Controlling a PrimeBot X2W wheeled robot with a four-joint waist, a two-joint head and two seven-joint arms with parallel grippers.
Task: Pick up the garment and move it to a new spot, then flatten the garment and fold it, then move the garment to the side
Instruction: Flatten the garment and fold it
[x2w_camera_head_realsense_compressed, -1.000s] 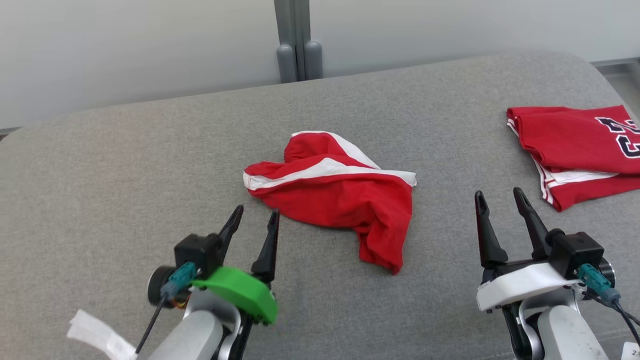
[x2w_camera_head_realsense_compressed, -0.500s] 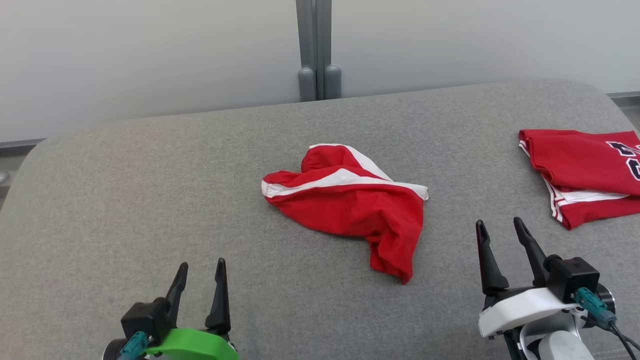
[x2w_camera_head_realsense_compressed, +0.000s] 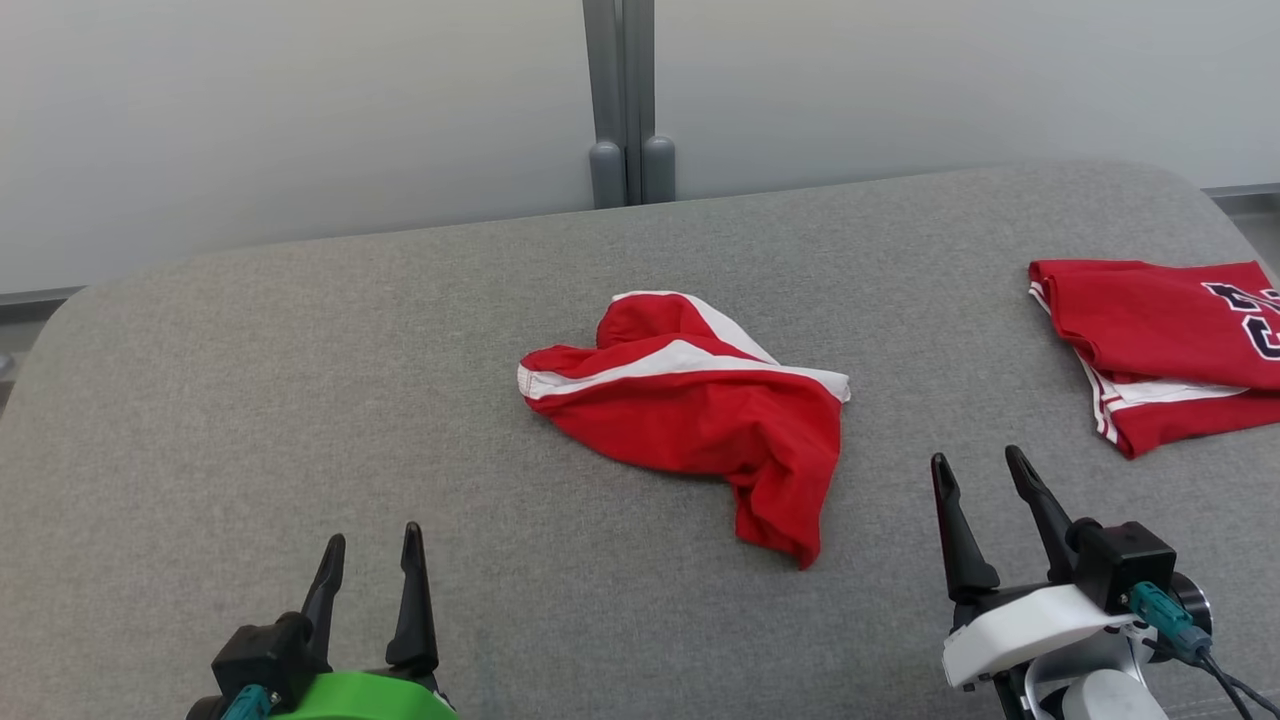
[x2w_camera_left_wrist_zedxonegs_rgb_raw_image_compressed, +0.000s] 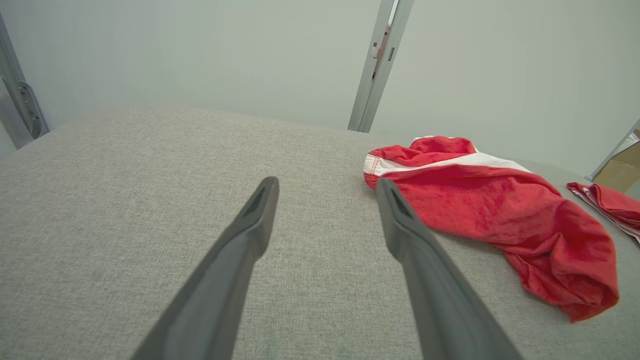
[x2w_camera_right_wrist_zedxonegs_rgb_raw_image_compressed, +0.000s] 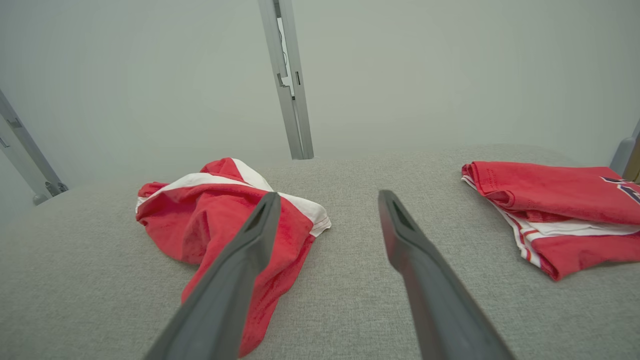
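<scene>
- The garment is a crumpled red heap with a white band. It sits about mid-surface, out ahead of both arms and roughly between them.
- So the left gripper is down at the near left with its jaws spread wide and nothing in them, well apart from the cloth. Same deal for the right gripper: jaws released and empty, near the heap's lower tail but not touching it.
- Biggest worry imo is that the thing is bunched in layers. A pinch could catch just the top fold, or several at once. Then it comes up as a twisted lump and flattening gets way harder.
- It's also thin fabric on a soft grey cover, so jaws coming down too deep could dig into the padding or snag the cover instead of the cloth.
- There's a second red jersey lying folded near the right edge. Carrying to the right, or a wide swing of the right arm, could drag it or undo that fold.
- Room-wise, there's loads of bare grey to the left and in front of the heap, so left looks like the safer new spot.
- The far edge runs close to the wall and a metal post, and the corners back there are rounded. Spread it too far back and a hem could hang over the edge.
</scene>
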